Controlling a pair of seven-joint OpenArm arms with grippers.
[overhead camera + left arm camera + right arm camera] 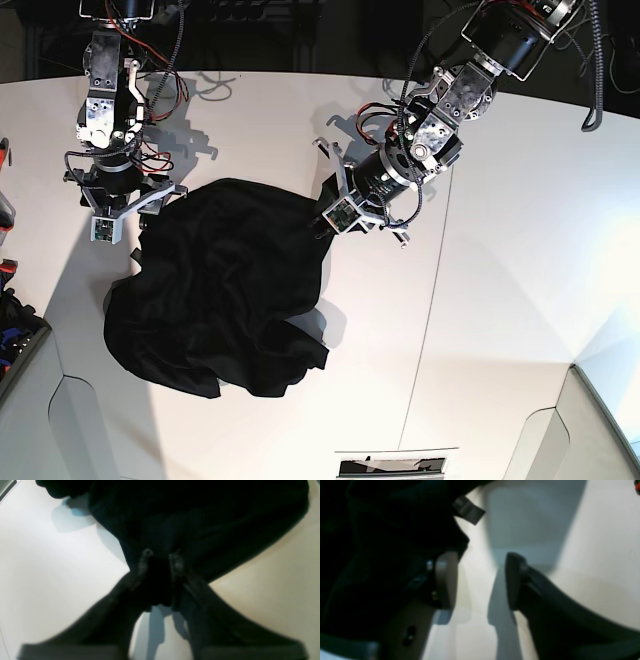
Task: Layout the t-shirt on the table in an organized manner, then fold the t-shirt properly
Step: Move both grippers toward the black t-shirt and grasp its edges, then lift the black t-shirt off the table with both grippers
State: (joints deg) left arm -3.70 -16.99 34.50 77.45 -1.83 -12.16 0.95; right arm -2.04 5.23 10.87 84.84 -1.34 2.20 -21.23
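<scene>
Crumpled black t-shirt (215, 290) on white table (500, 250), left gripper (161, 561) pinching its edge, right gripper (481, 580) gaping beside hem, bare tabletop all round.

My arms (108, 110): silver-and-black segments, black and red cables, white bracket frames at wrists. My fingers (446, 580): dark curved shells, grey pads, small screws.

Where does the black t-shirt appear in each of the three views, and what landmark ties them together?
Left wrist: t-shirt fills the top centre, pinched in the left hand.
Right wrist: it covers the left side, its grey tag near top centre.
Base: crumpled, left of centre.
Shared landmark: the white table.
</scene>
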